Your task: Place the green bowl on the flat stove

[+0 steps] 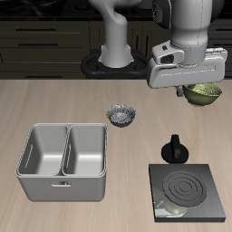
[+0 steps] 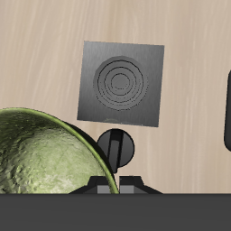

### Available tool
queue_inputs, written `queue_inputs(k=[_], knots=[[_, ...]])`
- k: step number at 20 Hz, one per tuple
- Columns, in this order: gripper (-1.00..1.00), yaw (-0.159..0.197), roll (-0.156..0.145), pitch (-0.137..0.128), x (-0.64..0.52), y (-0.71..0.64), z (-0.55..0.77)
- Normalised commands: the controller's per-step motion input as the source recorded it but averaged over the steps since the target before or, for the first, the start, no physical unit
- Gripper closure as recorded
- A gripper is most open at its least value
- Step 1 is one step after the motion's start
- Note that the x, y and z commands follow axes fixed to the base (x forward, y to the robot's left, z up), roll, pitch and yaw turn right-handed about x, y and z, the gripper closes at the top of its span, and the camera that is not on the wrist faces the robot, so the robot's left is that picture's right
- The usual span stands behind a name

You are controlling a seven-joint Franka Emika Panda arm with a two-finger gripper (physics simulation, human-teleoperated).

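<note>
My gripper is shut on the rim of the green bowl and holds it in the air, above the table's back part. In the wrist view the olive, mottled bowl hangs from the fingers. The flat stove is a black square plate with dark rings near the table's front edge, with its black knob on the side toward the robot. In the wrist view the stove and knob lie below the gripper, a little ahead of the bowl.
A dark patterned bowl stands mid-table. A grey two-compartment basin stands near the front edge, away from the stove. A dark edge shows at the border of the wrist view.
</note>
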Motion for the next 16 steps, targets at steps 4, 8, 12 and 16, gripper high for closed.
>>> queue_inputs(k=[4,8,12,16], knots=[[1.00,0.022,-0.041,-0.010,0.39,-0.09,0.10],[1.00,0.000,-0.016,-0.003,0.34,-0.02,0.07],[1.00,0.037,0.026,-0.026,0.37,0.14,0.04],[1.00,-0.006,0.000,0.021,0.38,0.06,-0.03]])
